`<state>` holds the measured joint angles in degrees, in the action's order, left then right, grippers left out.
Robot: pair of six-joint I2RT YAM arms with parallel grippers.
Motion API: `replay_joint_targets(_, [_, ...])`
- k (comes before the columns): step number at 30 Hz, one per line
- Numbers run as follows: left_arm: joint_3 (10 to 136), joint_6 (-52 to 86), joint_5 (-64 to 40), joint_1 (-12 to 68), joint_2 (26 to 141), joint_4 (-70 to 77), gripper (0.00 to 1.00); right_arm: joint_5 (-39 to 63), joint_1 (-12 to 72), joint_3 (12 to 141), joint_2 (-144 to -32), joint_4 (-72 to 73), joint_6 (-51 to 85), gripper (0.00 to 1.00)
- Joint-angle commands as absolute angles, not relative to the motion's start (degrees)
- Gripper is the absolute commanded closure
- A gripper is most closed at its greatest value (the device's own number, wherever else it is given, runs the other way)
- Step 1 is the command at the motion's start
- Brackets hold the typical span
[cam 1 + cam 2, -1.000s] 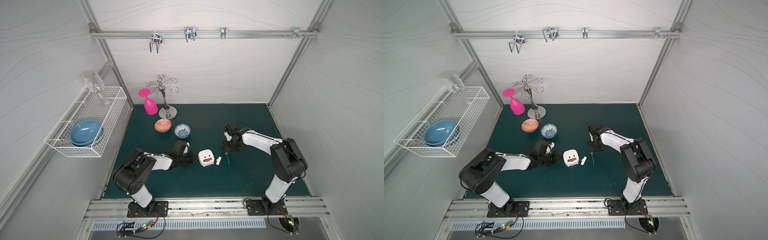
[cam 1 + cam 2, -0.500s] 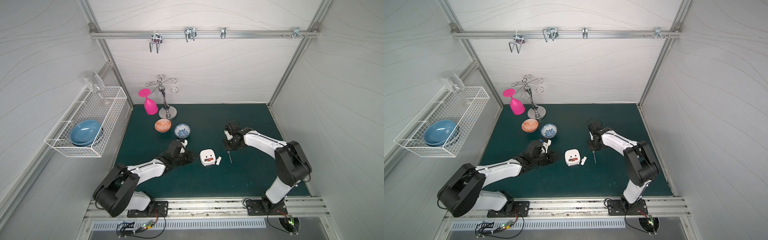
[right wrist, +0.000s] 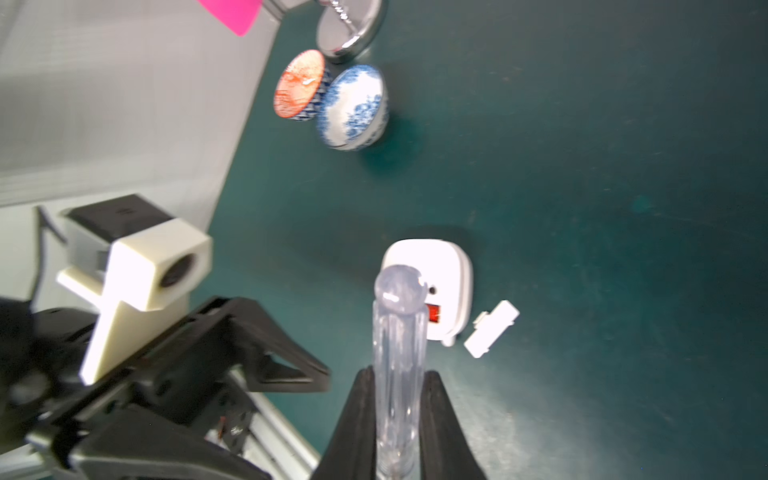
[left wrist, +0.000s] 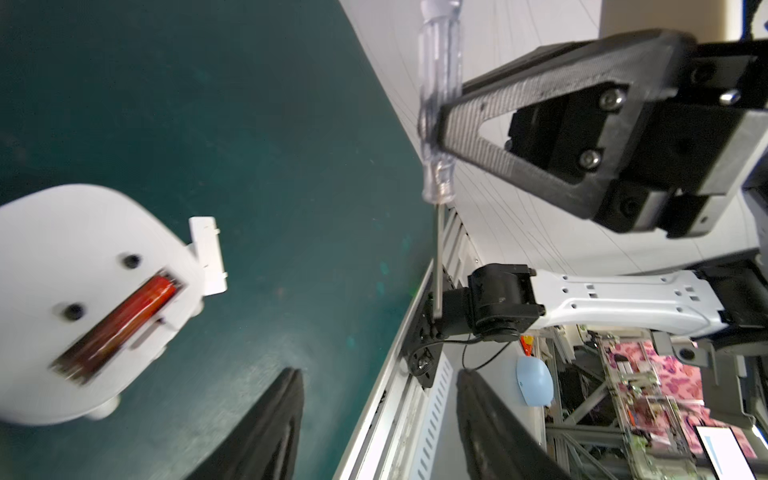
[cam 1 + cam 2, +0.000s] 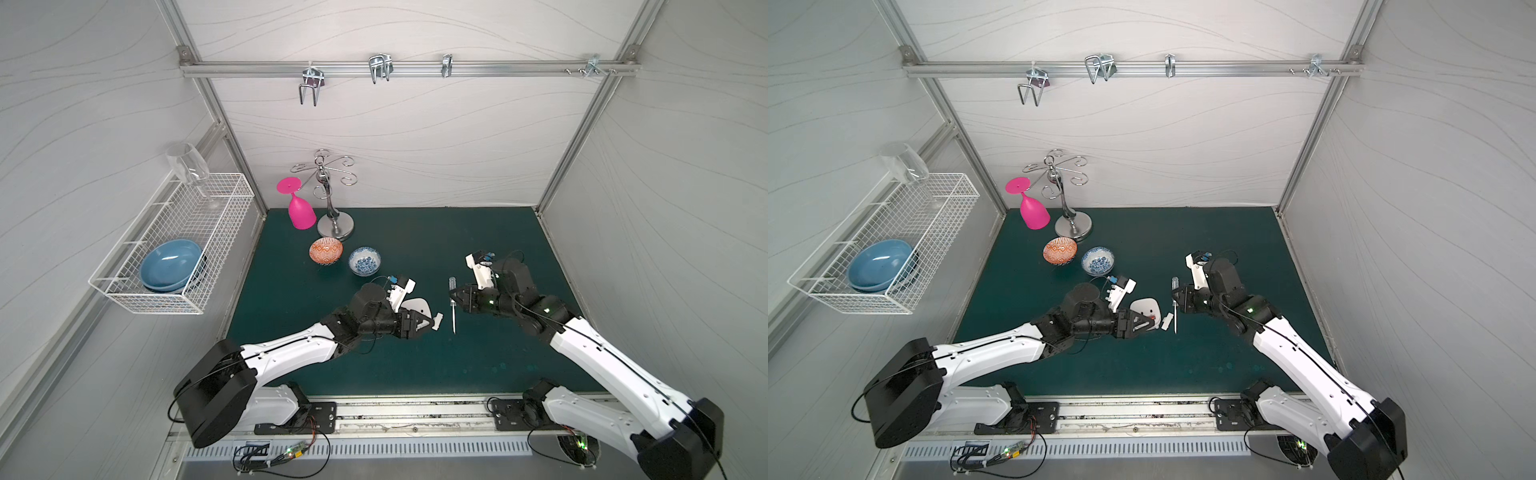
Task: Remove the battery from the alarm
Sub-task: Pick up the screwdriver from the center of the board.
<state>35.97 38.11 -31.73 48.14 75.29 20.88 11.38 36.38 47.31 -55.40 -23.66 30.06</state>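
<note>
Battery (image 4: 124,316): seated in the open compartment of the alarm (image 4: 62,257), which lies back-up on the surface (image 5: 415,365) with the cover (image 4: 208,253) beside it.
Left pincer (image 4: 376,378): now spread and empty, brought close to the alarm.
Right pincer (image 3: 399,376): now clamped on the screwdriver (image 3: 399,324); prying is judged next.
Small bowls: orange bowl (image 5: 326,250) and blue-white bowl (image 5: 365,261) are seen empty.
Basket (image 5: 232,195): a blue bowl (image 5: 170,264) and a glass (image 5: 187,166) are held.

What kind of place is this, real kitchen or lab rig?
Probably a lab robot test cell: white panel walls on an aluminium frame, left arm and right arm bolted to a base rail along a green mat, with staged kitchenware like the wire basket.
</note>
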Motion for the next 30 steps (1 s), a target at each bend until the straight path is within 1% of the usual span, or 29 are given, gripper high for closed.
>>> replay_joint_targets(1, [39.66, 36.42, -33.87, 50.54, 78.36, 27.17, 0.39, 12.4, 37.98, 47.28, -53.79, -20.64, 33.39, 0.9])
replay_joint_targets(7, [41.98, 36.64, -31.42, 52.18, 81.31, 27.91, 0.47, 8.77, 40.95, 48.96, -53.95, -21.68, 33.44, 0.91])
replay_joint_targets(10, [43.21, 36.55, -30.89, 52.29, 82.3, 27.62, 0.53, 6.15, 43.05, 49.68, -54.64, -22.1, 33.05, 0.91])
replay_joint_targets(12, [44.06, 36.47, -30.71, 52.29, 82.93, 27.16, 0.62, 4.53, 44.27, 49.75, -54.83, -22.15, 33.05, 0.91])
replay_joint_targets(16, [44.32, 35.72, -29.72, 52.34, 83.34, 26.22, 0.91, 2.31, 45.13, 49.75, -54.59, -23.21, 33.05, 0.9])
replay_joint_targets(18, [43.82, 34.47, -28.34, 52.34, 82.27, 25.08, 1.0, 1.04, 45.06, 49.87, -54.04, -24.56, 32.91, 0.87])
replay_joint_targets(20, [43.6, 31.95, -26.91, 52.35, 80.72, 20.76, 1.0, 2.24, 44.67, 50.81, -53.92, -27.0, 31.98, 0.79])
replay_joint_targets(22, [43.81, 28.34, -25.68, 52.38, 79.05, 17.02, 1.0, 4.98, 43.72, 52.52, -54.6, -30.02, 30.89, 0.68])
replay_joint_targets(24, [44.21, 25.02, -24.87, 52.43, 77.54, 13.23, 1.0, 7.76, 43.12, 54.26, -55.75, -34.13, 30.04, 0.6])
replay_joint_targets(26, [44.75, 21.21, -24.8, 52.38, 76.49, 10.22, 1.0, 9.64, 43.1, 55.66, -57.2, -36.86, 29.67, 0.57])
replay_joint_targets(30, [47.18, 14.86, -25.57, 52.49, 76.03, 4.88, 1.0, 12.88, 43.11, 56.69, -58.82, -37.34, 30.04, 0.56])
